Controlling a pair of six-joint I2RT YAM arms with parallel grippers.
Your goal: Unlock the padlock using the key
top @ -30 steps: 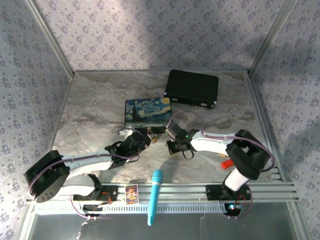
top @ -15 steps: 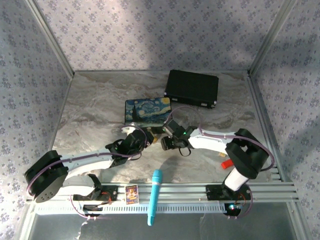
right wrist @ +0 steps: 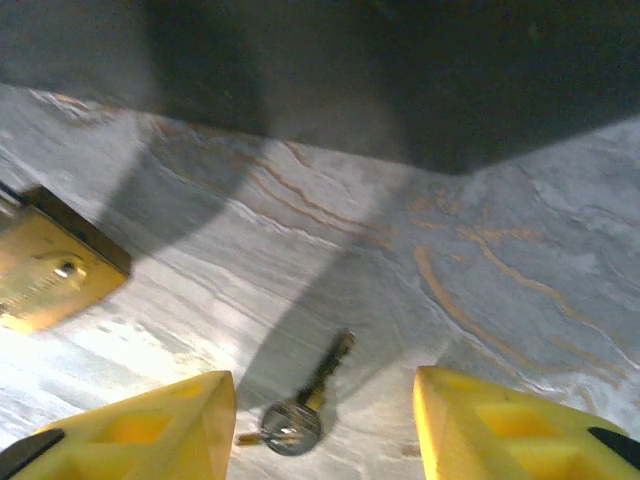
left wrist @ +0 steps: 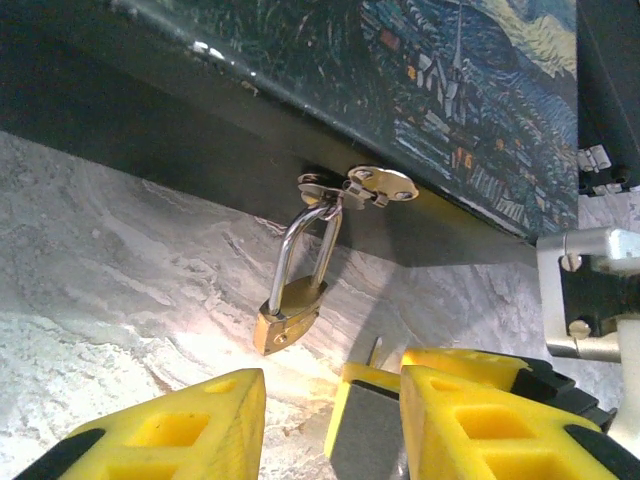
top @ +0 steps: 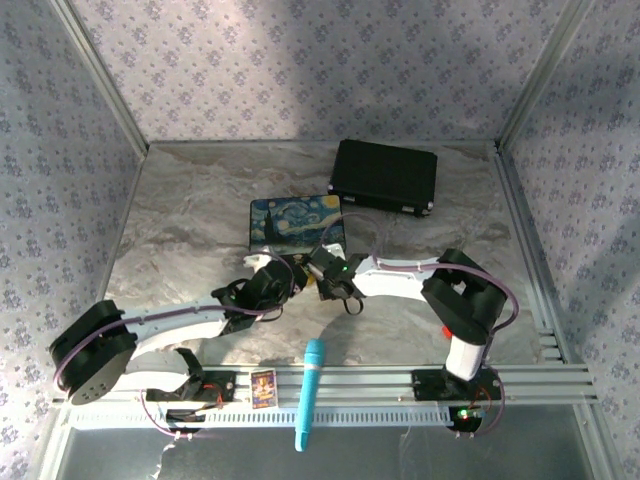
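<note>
Small brass padlock (left wrist: 290, 318) hangs from the hasp (left wrist: 360, 186) of the Starry Night painted box (left wrist: 480, 90) — left gripper (left wrist: 330, 430) gapes empty near it, right gripper (right wrist: 325, 398) gapes over the small metal key (right wrist: 303, 408) lying on the marble bench (right wrist: 500, 250).

Robot lab booth: wallpapered walls (top: 300, 60), alu frame (top: 380, 380).

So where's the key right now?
In the right wrist view the key lies loose on the marble table, between the fingers of the open right gripper, close to the Starry Night box.
</note>
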